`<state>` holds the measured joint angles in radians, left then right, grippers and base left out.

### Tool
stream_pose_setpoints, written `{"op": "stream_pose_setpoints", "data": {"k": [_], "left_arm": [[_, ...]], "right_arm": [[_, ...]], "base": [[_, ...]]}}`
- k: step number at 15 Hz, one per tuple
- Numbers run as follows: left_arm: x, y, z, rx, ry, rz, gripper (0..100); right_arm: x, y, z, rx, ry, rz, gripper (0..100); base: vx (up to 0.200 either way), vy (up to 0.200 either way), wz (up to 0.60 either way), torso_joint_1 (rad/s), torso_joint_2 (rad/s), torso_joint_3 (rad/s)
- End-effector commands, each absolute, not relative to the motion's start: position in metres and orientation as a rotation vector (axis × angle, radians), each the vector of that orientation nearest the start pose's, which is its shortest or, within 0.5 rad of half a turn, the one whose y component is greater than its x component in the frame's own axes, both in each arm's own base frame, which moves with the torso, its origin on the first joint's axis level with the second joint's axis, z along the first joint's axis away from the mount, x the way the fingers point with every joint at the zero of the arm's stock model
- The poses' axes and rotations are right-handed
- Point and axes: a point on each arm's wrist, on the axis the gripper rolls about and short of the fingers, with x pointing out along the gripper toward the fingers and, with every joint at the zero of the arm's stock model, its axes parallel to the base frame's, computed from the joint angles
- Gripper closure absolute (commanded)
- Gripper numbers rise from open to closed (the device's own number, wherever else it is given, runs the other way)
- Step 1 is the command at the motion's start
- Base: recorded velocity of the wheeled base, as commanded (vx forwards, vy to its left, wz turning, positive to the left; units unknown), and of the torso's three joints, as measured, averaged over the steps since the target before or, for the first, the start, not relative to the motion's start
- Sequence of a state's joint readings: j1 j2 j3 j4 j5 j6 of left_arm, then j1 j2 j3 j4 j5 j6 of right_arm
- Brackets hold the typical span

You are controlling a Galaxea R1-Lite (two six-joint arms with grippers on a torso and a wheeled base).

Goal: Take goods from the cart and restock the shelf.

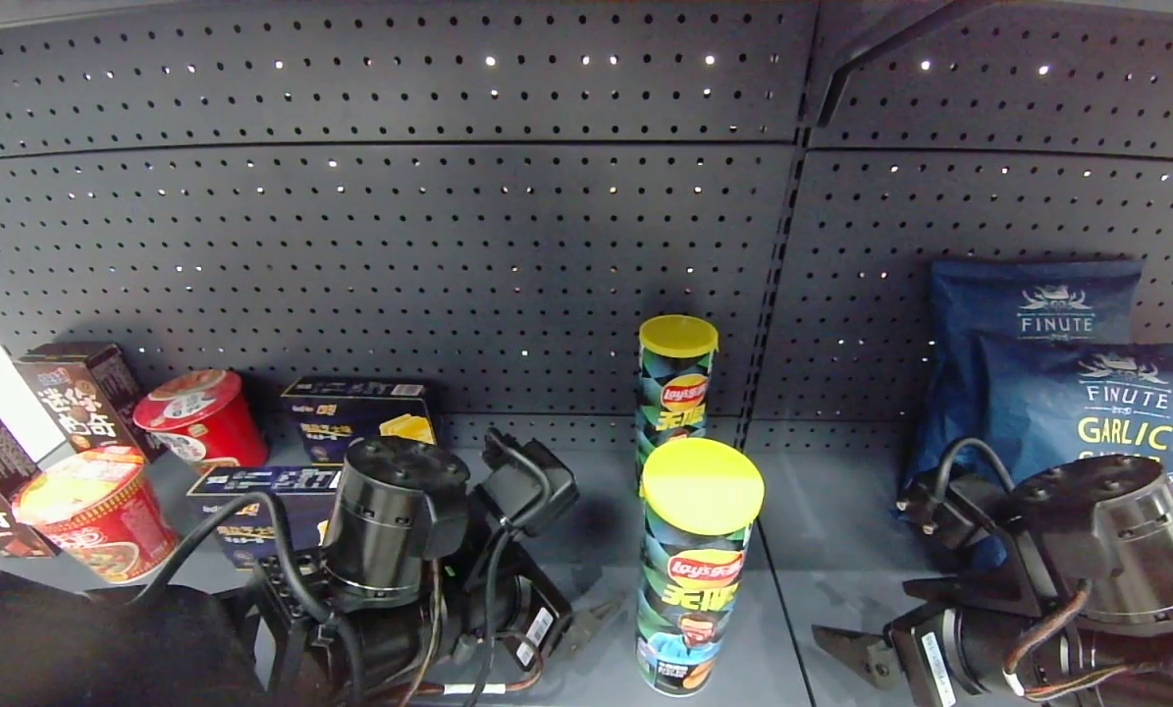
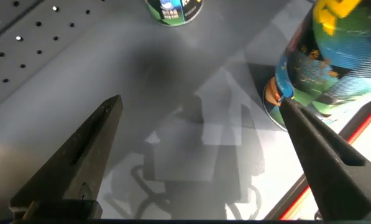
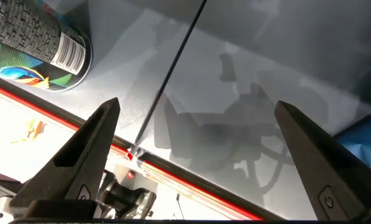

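Front chip can (image 1: 699, 565) stands upright on the shelf (image 1: 822, 550) near its front edge, with the rear chip can (image 1: 677, 388) upright just behind it by the back panel. Left gripper (image 2: 204, 155) hangs low beside the front can, jaws spread wide, holding nothing. Right gripper (image 3: 204, 155) is on the can's other side, also wide apart and empty.

Risks, as I judge them: the front can is tall and narrow, and one left finger (image 2: 322, 155) sits right by its base. A sideways swing or careless pull-back could tip it into the rear can or over the red strip (image 3: 191, 177) at the shelf lip.

Hard to tell: whether that finger touches the can. The blue snack bags (image 1: 1096, 403) are partly covered by the right arm, and the dark boxes (image 1: 355, 412) by the left. The noodle cups (image 1: 95, 511) stand close together.
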<state>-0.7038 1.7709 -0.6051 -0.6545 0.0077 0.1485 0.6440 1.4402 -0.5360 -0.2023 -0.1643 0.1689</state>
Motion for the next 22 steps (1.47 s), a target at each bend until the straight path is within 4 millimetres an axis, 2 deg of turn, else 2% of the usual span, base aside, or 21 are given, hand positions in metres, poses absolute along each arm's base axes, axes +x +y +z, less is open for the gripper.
{"op": "stream_pose_setpoints", "data": {"k": [1, 11, 15, 18, 20, 21, 22], "left_arm": [[0.218, -0.19, 0.111, 0.327, 0.444, -0.73, 0], [0.217, -0.198, 0.109, 0.33, 0.438, -0.75, 0], [0.212, -0.189, 0.107, 0.331, 0.452, -0.739, 0], [0.196, -0.172, 0.127, 0.309, 0.394, -0.728, 0], [0.187, -0.159, 0.147, 0.281, 0.322, -0.696, 0], [0.18, -0.147, 0.162, 0.261, 0.266, -0.658, 0], [0.177, -0.14, 0.167, 0.25, 0.247, -0.636, 0]], "right_arm": [[0.167, 0.121, 0.141, -0.119, 0.686, 0.402, 0], [0.168, 0.121, 0.14, -0.121, 0.691, 0.403, 0], [0.166, 0.119, 0.139, -0.119, 0.691, 0.399, 0], [0.162, 0.109, 0.155, -0.075, 0.622, 0.395, 0], [0.149, 0.098, 0.17, -0.043, 0.545, 0.396, 0], [0.137, 0.086, 0.176, -0.03, 0.497, 0.388, 0], [0.132, 0.079, 0.176, -0.033, 0.483, 0.373, 0]], "base": [[0.0, 0.0, 0.0, 0.0, 0.0, 0.0], [0.0, 0.0, 0.0, 0.0, 0.0, 0.0], [0.0, 0.0, 0.0, 0.0, 0.0, 0.0], [0.0, 0.0, 0.0, 0.0, 0.0, 0.0], [0.0, 0.0, 0.0, 0.0, 0.0, 0.0], [0.0, 0.0, 0.0, 0.0, 0.0, 0.0], [0.0, 0.0, 0.0, 0.0, 0.0, 0.0]]}}
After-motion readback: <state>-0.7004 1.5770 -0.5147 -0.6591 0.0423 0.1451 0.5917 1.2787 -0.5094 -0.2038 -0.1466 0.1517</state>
